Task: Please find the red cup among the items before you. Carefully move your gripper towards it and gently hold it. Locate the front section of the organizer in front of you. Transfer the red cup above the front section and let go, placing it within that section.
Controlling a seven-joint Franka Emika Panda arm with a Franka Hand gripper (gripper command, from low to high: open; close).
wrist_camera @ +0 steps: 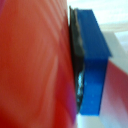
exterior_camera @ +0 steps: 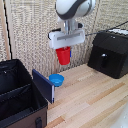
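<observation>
The red cup [exterior_camera: 63, 55] hangs in the air above the wooden table, held by my gripper [exterior_camera: 64, 49], which is shut on its upper part. It is well above and slightly to the exterior view's right of the light-blue dish. In the wrist view the red cup [wrist_camera: 35, 65] fills most of the picture, pressed against a blue fingertip [wrist_camera: 92, 60]. The black organizer [exterior_camera: 20, 95] stands at the exterior view's lower left, its dark blue-lined flap [exterior_camera: 44, 86] open toward the table. Its front section [exterior_camera: 19, 103] lies nearest the camera, behind the wall with a small strap.
A light-blue dish [exterior_camera: 56, 79] sits on the table just beside the flap. A black boxy appliance [exterior_camera: 108, 52] stands at the exterior view's right. A woven screen forms the backdrop behind the arm.
</observation>
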